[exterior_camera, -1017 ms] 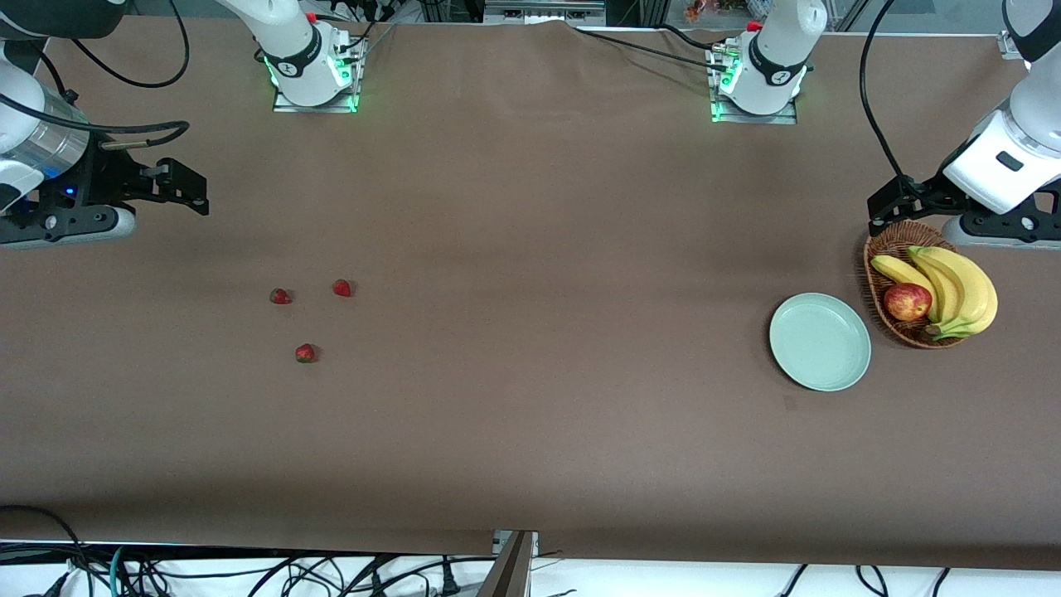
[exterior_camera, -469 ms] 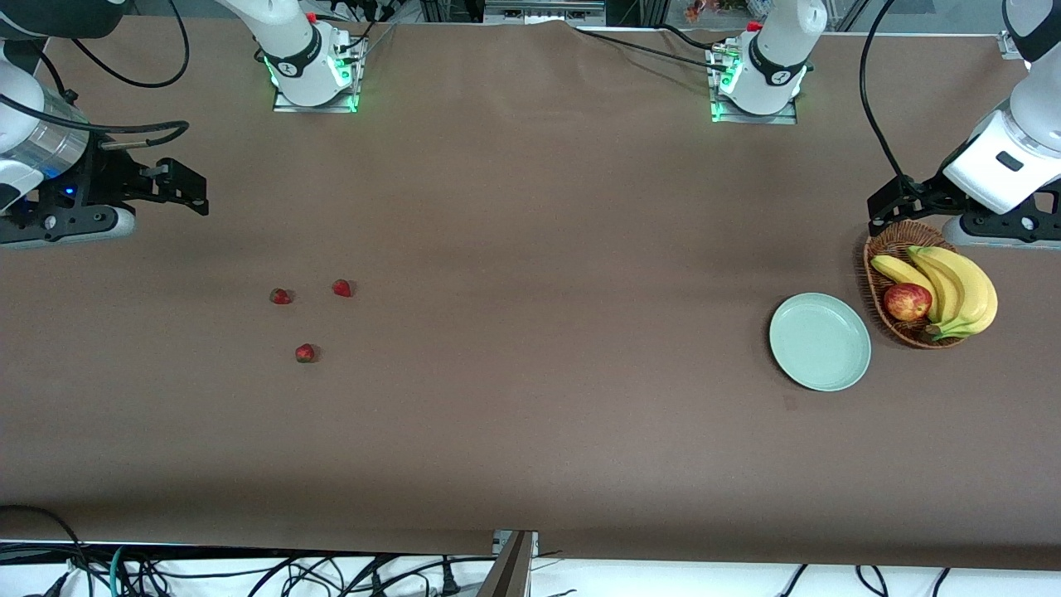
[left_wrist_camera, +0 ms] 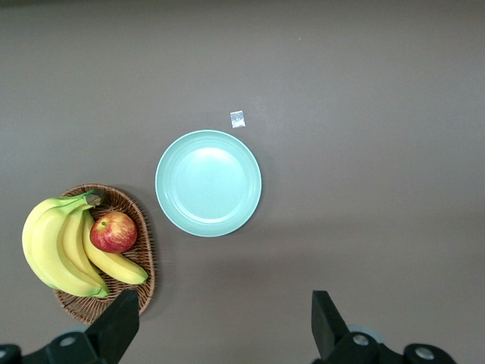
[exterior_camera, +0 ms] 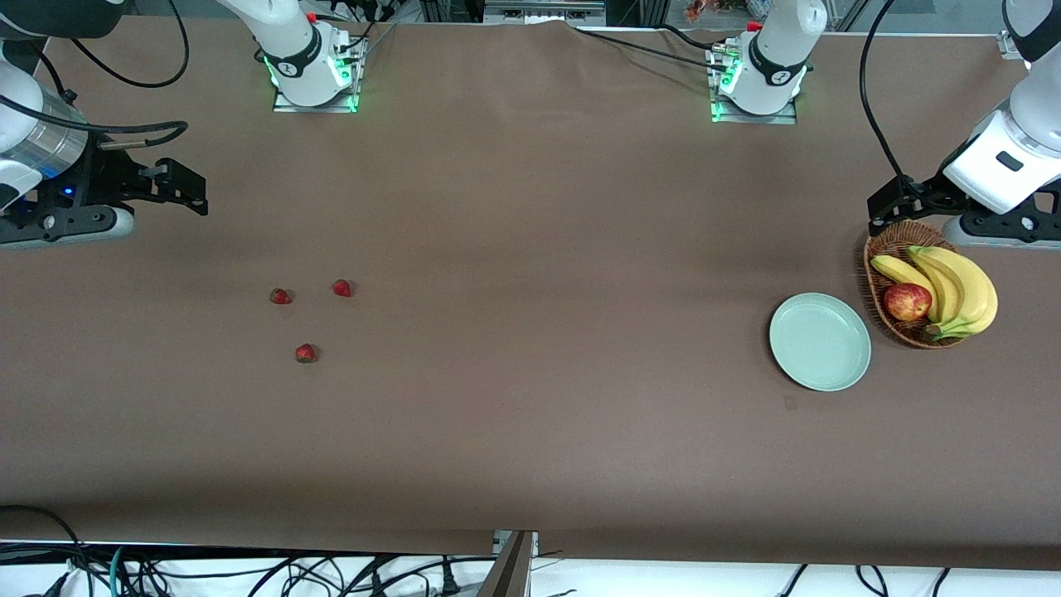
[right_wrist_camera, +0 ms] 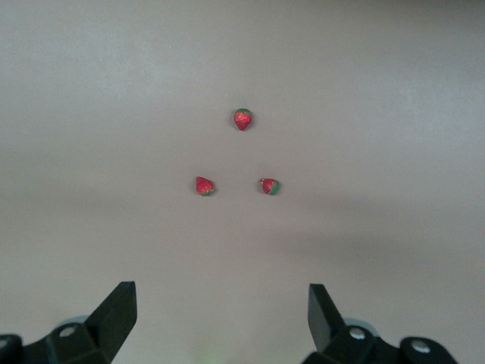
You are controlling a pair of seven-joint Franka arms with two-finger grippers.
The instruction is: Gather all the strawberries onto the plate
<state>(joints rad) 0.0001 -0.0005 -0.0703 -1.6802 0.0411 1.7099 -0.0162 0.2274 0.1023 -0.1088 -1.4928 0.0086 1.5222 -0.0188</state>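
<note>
Three small red strawberries lie apart on the brown table toward the right arm's end: one point(exterior_camera: 281, 296), one point(exterior_camera: 341, 288), and one nearer the camera point(exterior_camera: 306, 353). All three show in the right wrist view point(right_wrist_camera: 242, 119), point(right_wrist_camera: 204, 186), point(right_wrist_camera: 270, 186). The pale mint-green plate point(exterior_camera: 820, 341) sits empty toward the left arm's end and also shows in the left wrist view point(left_wrist_camera: 208, 183). My right gripper point(exterior_camera: 186, 189) point(right_wrist_camera: 220, 299) is open and empty, up in the air beside the strawberries. My left gripper point(exterior_camera: 891, 207) is open and empty over the basket's edge point(left_wrist_camera: 225, 307).
A brown wicker basket point(exterior_camera: 880, 249) beside the plate holds bananas point(exterior_camera: 961, 286) and a red-yellow apple point(exterior_camera: 907, 302). A small white scrap point(left_wrist_camera: 238, 119) lies on the cloth next to the plate. Cables hang along the table's front edge.
</note>
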